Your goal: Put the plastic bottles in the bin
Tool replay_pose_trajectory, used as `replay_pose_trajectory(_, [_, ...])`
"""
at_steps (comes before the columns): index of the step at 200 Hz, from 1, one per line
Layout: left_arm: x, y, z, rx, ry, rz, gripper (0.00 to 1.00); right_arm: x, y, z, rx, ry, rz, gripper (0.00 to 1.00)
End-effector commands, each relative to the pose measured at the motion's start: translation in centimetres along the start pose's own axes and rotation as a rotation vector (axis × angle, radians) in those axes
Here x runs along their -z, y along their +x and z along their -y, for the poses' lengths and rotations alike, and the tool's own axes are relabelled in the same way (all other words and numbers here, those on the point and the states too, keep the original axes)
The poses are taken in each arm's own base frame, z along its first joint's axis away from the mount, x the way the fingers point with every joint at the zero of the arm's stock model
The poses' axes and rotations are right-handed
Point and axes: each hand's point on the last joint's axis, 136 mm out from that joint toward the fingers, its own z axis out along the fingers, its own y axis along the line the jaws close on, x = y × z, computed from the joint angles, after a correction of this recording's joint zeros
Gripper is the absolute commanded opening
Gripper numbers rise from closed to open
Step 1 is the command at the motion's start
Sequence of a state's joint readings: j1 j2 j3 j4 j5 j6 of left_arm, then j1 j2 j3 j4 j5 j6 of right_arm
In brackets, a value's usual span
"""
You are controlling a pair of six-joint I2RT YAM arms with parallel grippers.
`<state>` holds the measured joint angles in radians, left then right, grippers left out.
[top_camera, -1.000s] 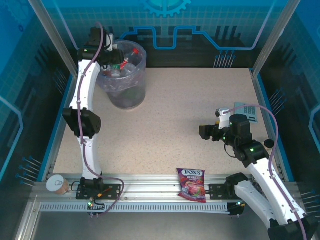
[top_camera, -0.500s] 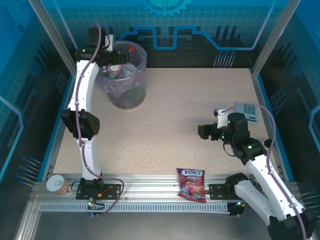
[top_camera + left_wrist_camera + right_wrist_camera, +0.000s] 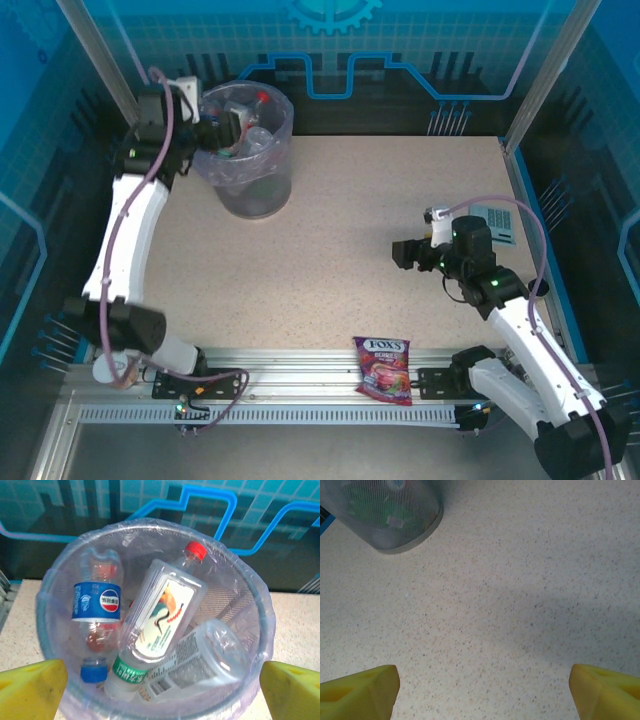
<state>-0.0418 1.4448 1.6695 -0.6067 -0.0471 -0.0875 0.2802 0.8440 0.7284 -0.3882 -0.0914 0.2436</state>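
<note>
Visibly three plastic bottles (image 3: pixel 160 620) inside one bin (image 3: pixel 265 615); left hand (image 3: pixel 161 689) and right hand (image 3: pixel 481 692) both wide, empty.

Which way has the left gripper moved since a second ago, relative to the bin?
Yes: the left gripper backed leftward, from over the round grey lilac-lined bin to its left rim.

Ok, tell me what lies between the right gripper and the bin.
Bare speckled tabletop, nothing else. The top external view shows it from the right gripper to the bin; the right wrist view shows the same.
</note>
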Motion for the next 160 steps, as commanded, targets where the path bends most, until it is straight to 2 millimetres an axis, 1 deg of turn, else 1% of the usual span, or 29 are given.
replay_pose_trajectory(1, [3.3, 0.9, -0.8, 0.034, -0.026, 0.166, 0.99, -0.1, -3.2, 1.2, 0.041, 0.071, 0.093, 0.94])
replay_pose_trajectory(4, [3.7, 1.5, -1.0, 0.043, -0.030, 0.175, 0.99, -0.2, -3.3, 1.4, 0.045, 0.081, 0.096, 0.96])
replay_pose_trajectory(6, [3.8, 2.0, -1.1, 0.050, -0.032, 0.176, 0.99, -0.3, -3.5, 1.5, 0.046, 0.090, 0.100, 0.99])
replay_pose_trajectory(9, [4.2, 2.4, -1.3, 0.061, -0.033, 0.187, 0.99, -0.4, -3.5, 1.7, 0.047, 0.097, 0.102, 1.00])
replay_pose_trajectory(30, [5.6, 7.0, -2.4, 0.103, -0.056, 0.175, 0.99, -1.5, -4.3, 3.6, 0.034, 0.193, 0.143, 1.00])
replay_pose_trajectory(52, [6.7, 11.7, -3.1, 0.159, -0.072, 0.151, 0.99, -2.8, -4.3, 5.6, 0.080, 0.289, 0.175, 1.00])
replay_pose_trajectory(65, [6.8, 14.5, -3.7, 0.185, -0.093, 0.147, 0.99, -3.3, -4.1, 7.3, 0.103, 0.375, 0.198, 1.00])
replay_pose_trajectory(73, [6.4, 16.2, -4.3, 0.189, -0.115, 0.144, 0.99, -3.6, -3.7, 8.2, 0.116, 0.420, 0.203, 1.00])
replay_pose_trajectory(81, [5.8, 17.8, -4.9, 0.187, -0.134, 0.137, 0.99, -3.9, -3.4, 9.0, 0.136, 0.449, 0.208, 1.00])
replay_pose_trajectory(92, [4.8, 19.6, -5.1, 0.177, -0.141, 0.108, 0.99, -4.4, -2.8, 9.9, 0.146, 0.482, 0.208, 1.00])
replay_pose_trajectory(109, [3.0, 21.6, -5.4, 0.163, -0.154, 0.076, 0.99, -5.4, -1.5, 11.0, 0.129, 0.504, 0.183, 1.00])
replay_pose_trajectory(119, [1.8, 22.5, -5.6, 0.149, -0.170, 0.077, 0.99, -6.0, -0.8, 11.5, 0.129, 0.512, 0.167, 1.00])
replay_pose_trajectory(132, [0.5, 23.7, -6.5, 0.127, -0.218, 0.077, 0.99, -6.7, 0.4, 12.1, 0.137, 0.528, 0.135, 1.00])
replay_pose_trajectory(135, [0.2, 24.0, -6.8, 0.123, -0.230, 0.080, 0.99, -6.8, 0.0, 12.1, 0.138, 0.531, 0.155, 1.00])
replay_pose_trajectory(138, [-0.1, 24.2, -7.0, 0.118, -0.241, 0.086, 0.99, -6.9, 0.2, 12.3, 0.139, 0.535, 0.151, 1.00])
replay_pose_trajectory(147, [-0.5, 24.0, -7.6, 0.104, -0.275, 0.084, 0.99, -7.2, 0.6, 12.7, 0.138, 0.550, 0.155, 1.00])
replay_pose_trajectory(160, [-1.5, 23.0, -7.4, 0.026, -0.263, 0.142, 0.99, -7.8, 1.4, 13.2, 0.121, 0.553, 0.169, 1.00])
